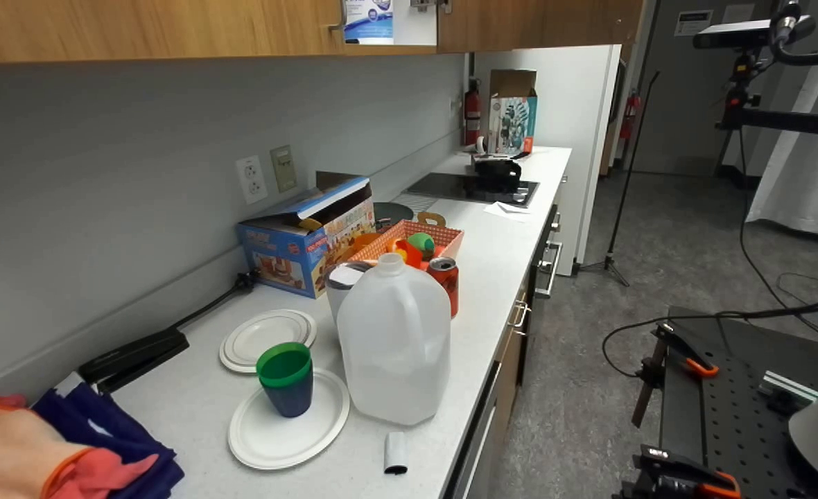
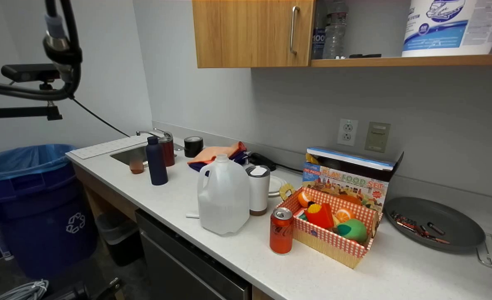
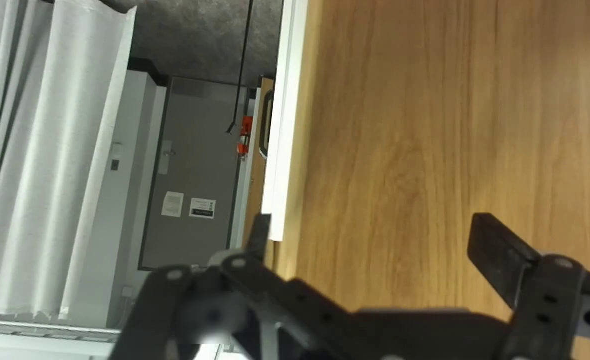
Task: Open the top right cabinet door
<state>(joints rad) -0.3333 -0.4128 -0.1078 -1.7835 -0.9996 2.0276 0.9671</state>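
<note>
The top right cabinet door (image 1: 541, 24) stands swung out from its hinge in an exterior view, with only its lower part in frame. The compartment beside it is open and shows a white bucket (image 1: 369, 21); the bucket (image 2: 446, 31) also shows on the shelf in an exterior view, where this door is out of view. In the wrist view a wood-grain panel (image 3: 400, 125), apparently this door, fills the right side. My gripper (image 3: 370, 230) is open with nothing between its fingers. One finger overlaps the panel, the other lies past its edge. Contact cannot be told. Exterior views do not show the gripper.
A matching wood door (image 2: 254, 33) with a silver handle (image 2: 294, 29) is closed beside the open shelf. Bottles (image 2: 335, 31) stand on that shelf. Below, the counter holds a plastic jug (image 1: 395, 339), a toy basket (image 2: 329, 225) and a food-set box (image 1: 305, 235).
</note>
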